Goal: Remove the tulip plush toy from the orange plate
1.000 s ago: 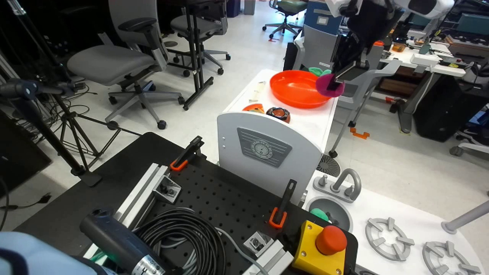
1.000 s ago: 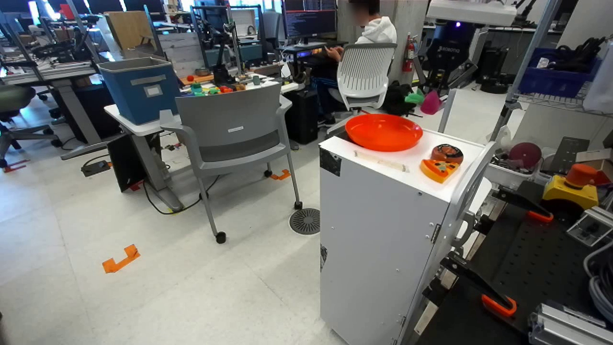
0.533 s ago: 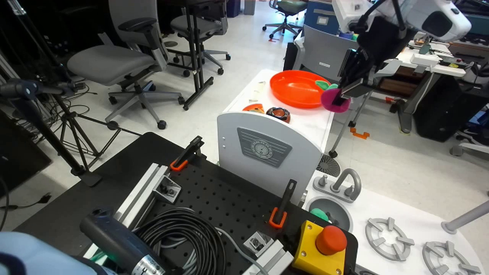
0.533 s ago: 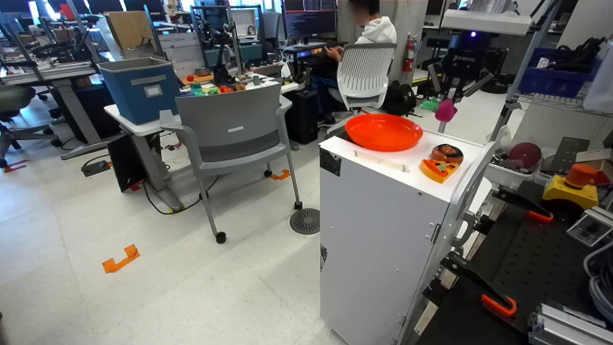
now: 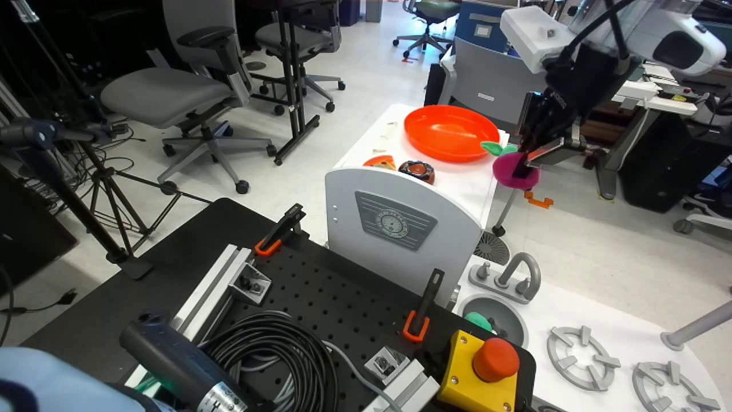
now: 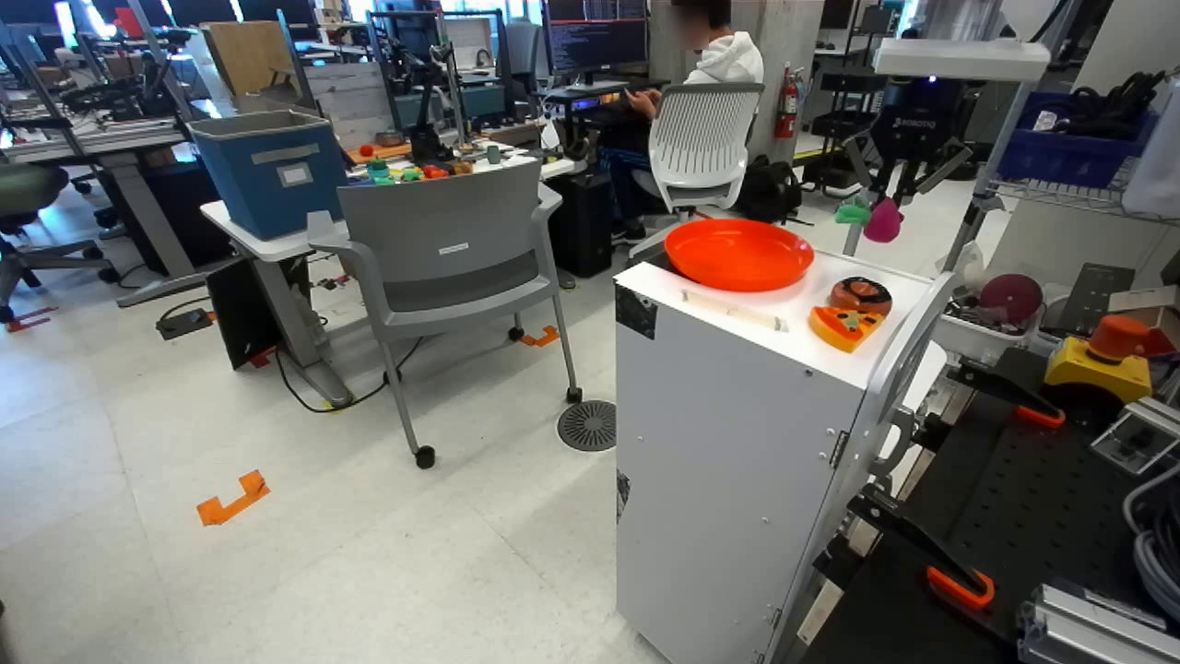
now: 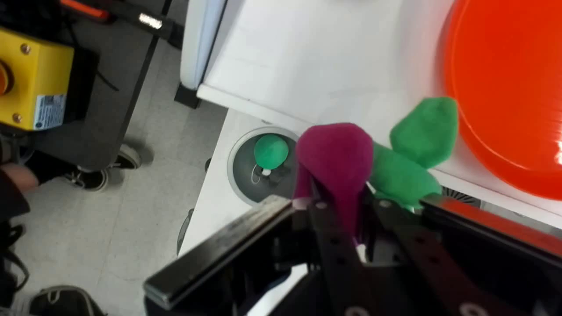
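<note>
White and boxy, the play-kitchen cabinet (image 6: 737, 461) carried your orange plate (image 6: 737, 260), which lay flat on its top, rim upward. Your gripper (image 7: 344, 193) stood with its fingers narrow, pinching the tulip plush toy (image 7: 336, 149) by its magenta flower; you held it in the air, off the plate, near the cabinet's edge, with its green leaf toward the plate. On the same top, a toy pizza slice (image 6: 845, 328) lay just beside a brown round toy piece (image 6: 861, 295).
</note>
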Controlling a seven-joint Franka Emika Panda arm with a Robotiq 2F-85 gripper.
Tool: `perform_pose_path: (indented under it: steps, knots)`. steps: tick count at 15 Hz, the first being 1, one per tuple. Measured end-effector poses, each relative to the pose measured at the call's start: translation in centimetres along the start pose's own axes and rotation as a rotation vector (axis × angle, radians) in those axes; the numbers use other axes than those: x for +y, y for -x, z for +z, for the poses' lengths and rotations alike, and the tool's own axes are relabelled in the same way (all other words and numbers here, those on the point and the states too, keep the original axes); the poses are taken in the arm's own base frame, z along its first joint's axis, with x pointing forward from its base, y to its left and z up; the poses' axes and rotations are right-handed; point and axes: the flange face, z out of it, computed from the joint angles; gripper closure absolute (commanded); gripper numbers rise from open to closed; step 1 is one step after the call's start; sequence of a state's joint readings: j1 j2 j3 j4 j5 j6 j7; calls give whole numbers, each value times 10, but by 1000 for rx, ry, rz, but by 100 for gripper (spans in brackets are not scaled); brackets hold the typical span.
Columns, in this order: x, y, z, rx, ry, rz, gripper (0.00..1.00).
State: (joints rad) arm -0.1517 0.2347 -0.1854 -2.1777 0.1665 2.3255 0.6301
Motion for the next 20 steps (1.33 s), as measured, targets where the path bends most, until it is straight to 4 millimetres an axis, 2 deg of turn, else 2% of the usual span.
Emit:
perform_pose_path:
  steps: [6,11,15,20]
  knots:
    - [-5,-5,-3,183,121,-238,97]
    - [-13,-12,-9,330,119,-410,97]
    - [-14,-12,-8,381,77,-454,97]
    - [-4,-11,6,380,37,-421,97]
